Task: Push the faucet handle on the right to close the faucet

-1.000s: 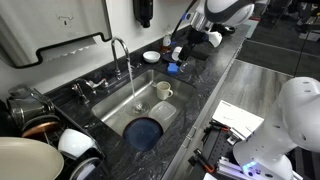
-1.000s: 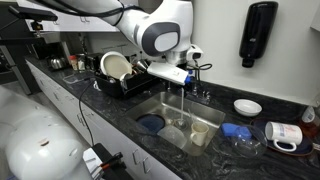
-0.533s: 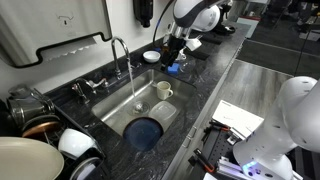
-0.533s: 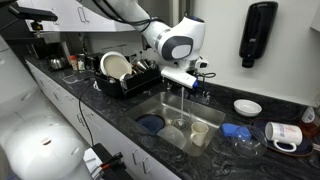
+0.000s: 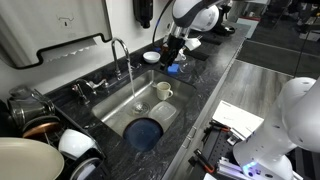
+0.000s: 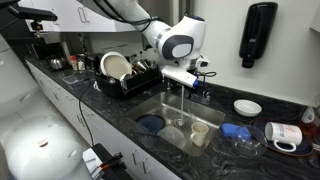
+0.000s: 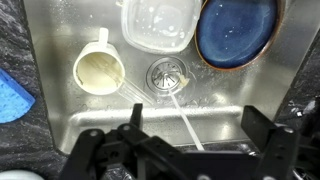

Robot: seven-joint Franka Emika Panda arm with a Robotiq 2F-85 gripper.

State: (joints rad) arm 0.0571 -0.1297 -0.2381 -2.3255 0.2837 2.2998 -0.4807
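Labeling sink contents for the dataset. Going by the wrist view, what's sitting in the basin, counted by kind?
Mug: 1
Clear plastic container: 1
Blue dish: 1
Total: 3
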